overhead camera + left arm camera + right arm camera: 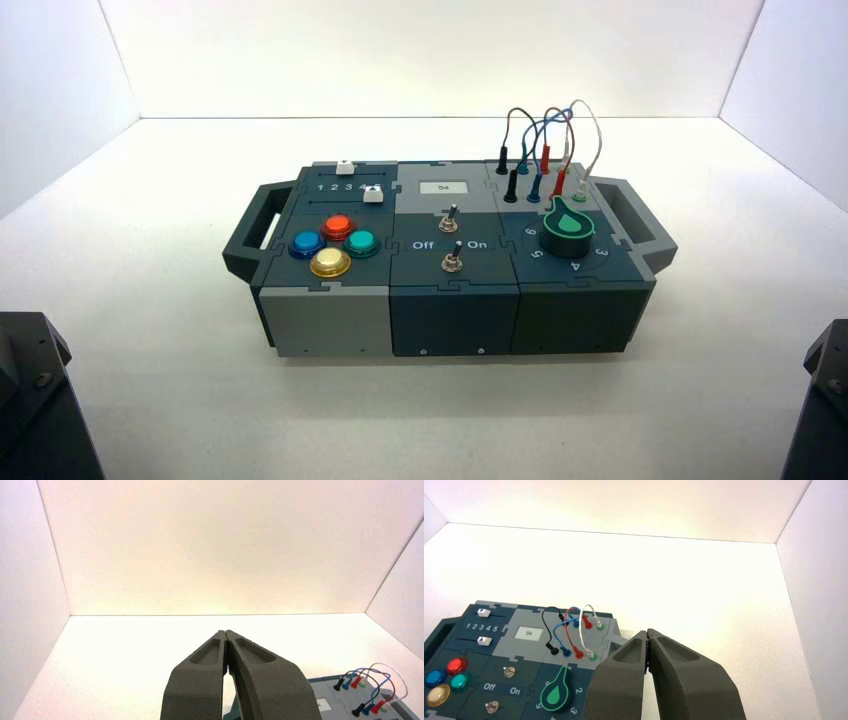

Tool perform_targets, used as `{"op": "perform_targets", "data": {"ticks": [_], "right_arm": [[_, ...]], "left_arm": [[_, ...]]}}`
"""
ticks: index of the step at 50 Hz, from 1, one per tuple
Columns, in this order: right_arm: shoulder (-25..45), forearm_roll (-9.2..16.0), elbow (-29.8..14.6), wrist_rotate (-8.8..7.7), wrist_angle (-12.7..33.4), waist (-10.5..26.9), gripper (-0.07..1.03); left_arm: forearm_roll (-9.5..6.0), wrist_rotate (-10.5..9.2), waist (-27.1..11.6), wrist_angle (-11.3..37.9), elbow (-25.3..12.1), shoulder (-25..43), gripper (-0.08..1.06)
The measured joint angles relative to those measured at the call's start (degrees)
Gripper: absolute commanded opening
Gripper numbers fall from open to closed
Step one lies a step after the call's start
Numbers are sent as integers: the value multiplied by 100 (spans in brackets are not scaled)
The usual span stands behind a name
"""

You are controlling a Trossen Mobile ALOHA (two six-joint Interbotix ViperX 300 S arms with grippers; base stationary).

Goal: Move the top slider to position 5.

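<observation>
Basically both arms sit parked at the near corners of the tabletop (pixel 140 400), well back from the box (pixel 450 300), so nothing is being touched yet and the task looks unstarted. Left end effector (pixel 226 632) is pressed together, tips meeting, aimed over the bare white surface with only the wire corner of the box showing beside it. Right end effector (pixel 647 631) is pressed together too and empty, hovering near the box's right end beyond the green knob (pixel 555 694). Top slider (pixel 345 167) sits on the far left corner of the box, on the back track; its twin, the lower slider (pixel 374 194), sits on the track nearer the round buttons (pixel 335 243). The printed row 1 2 3 4 5 lies between the two tracks, and position 5 (pixel 495 628) is the last digit of that row. From the right wrist view the top slider (pixel 484 612) stands about over the 2–3 part of the row, so my guess is it needs pushing toward the screen (pixel 443 187) side to reach 5. The left arm seems the closer one for that. Closed tips make sense for nudging such a small knob sideways. Risk: bumping the lower slider, which is close by.
</observation>
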Motion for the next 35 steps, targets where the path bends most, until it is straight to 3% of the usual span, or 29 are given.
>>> {"op": "perform_targets", "data": {"ticks": [22, 31, 35], "right_arm": [[79, 88, -9, -18, 0, 79, -2], [782, 299, -193, -26, -18, 633, -2], [1310, 519, -343, -18, -114, 1028, -2]], "left_arm": [[-9, 0, -9, 0, 9, 0, -3], [-9, 0, -9, 0, 0, 9, -3], [-9, 0, -9, 0, 9, 35, -3]]}}
